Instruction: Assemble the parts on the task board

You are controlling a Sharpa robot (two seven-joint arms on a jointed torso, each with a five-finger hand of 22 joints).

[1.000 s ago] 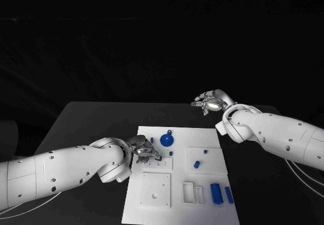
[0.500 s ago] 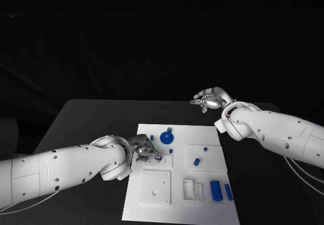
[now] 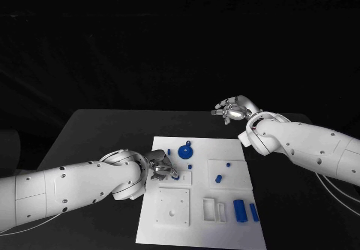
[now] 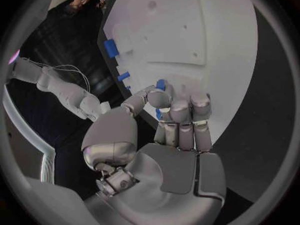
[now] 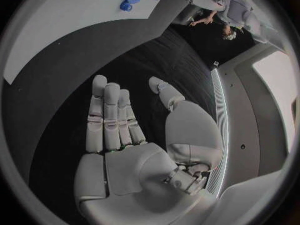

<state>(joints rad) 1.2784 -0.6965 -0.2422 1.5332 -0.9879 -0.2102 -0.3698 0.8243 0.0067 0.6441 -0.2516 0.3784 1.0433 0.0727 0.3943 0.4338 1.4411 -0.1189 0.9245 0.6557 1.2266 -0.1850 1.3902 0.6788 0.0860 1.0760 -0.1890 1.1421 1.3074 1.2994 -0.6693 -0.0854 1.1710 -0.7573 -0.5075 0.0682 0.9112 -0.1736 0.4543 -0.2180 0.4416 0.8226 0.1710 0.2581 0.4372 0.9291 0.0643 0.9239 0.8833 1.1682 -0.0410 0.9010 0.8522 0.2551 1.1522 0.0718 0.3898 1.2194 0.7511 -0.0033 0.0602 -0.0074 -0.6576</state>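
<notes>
Left hand works at the board; right hand hangs idle beyond it.

The white board (image 3: pixel 201 194) lies mid-counter (image 3: pixel 105 130). The left hand (image 3: pixel 161 165), at the board's 9 o'clock edge, pinches a small blue piece (image 4: pixel 160 84) between its fingers (image 4: pixel 157 99) over a raised white block (image 3: pixel 177 179). A blue gear (image 3: pixel 185 152) sits toward 12 o'clock, two blue bars (image 3: pixel 245 210) toward 4 o'clock. The right hand (image 3: pixel 234 111) hovers past the board's 1 o'clock corner, fingers (image 5: pixel 111 116) spread, holding nothing.
</notes>
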